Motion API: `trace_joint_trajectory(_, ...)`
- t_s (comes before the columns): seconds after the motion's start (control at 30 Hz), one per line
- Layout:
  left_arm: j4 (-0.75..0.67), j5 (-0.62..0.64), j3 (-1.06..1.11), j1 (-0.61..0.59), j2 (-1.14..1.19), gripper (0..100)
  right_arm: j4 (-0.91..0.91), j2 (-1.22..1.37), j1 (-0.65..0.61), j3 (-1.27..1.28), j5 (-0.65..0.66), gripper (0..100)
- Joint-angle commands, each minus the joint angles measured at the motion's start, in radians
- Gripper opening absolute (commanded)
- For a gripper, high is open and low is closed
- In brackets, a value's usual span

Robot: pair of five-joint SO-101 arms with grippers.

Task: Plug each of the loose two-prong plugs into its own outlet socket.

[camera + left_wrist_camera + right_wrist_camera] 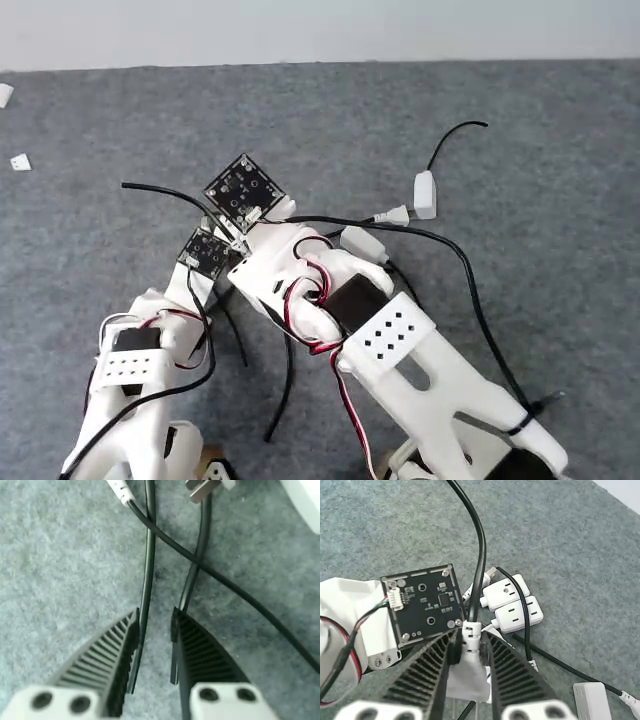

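My right gripper (470, 640) is shut on a white two-prong plug (469, 652); its black cable (479, 555) runs up and away from the jaws. Just beyond lie two white outlet sockets (505, 590) (520, 614) side by side on the grey carpet. My left gripper (155, 620) is open low over the carpet, with a thin black cable (147, 575) running loosely between its fingers. Ahead of it lies a loose plug (202, 489) with metal prongs. From above, a small white plug (392, 215) lies beside a white block (424, 193).
Black cables cross the carpet (470, 290) around both arms. The other arm's camera board (422, 605) sits close beside my right gripper. A further white block (592, 700) lies near the sockets. Two small white scraps (20, 161) sit at the far left.
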Motion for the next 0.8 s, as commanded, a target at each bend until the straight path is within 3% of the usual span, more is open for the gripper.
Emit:
trace_joint_trajectory(0.0, -0.025, -0.028, -0.041, 0.032, -0.041, 10, 0.004, -0.013, 0.016, -0.023, 0.012, 0.8)
trace_joint_trajectory(0.37, -0.023, 0.009, -0.054, 0.026, -0.04, 10, 0.197, -0.147, -0.068, -0.018, 0.003, 0.8)
trace_joint_trajectory(0.6, -0.023, 0.028, -0.054, 0.026, -0.038, 10, 0.16, -0.154, 0.044, -0.026, -0.017, 0.8)
trace_joint_trajectory(0.77, -0.031, 0.074, -0.056, 0.026, -0.038, 10, 0.176, -0.148, -0.021, -0.017, -0.011, 0.8)
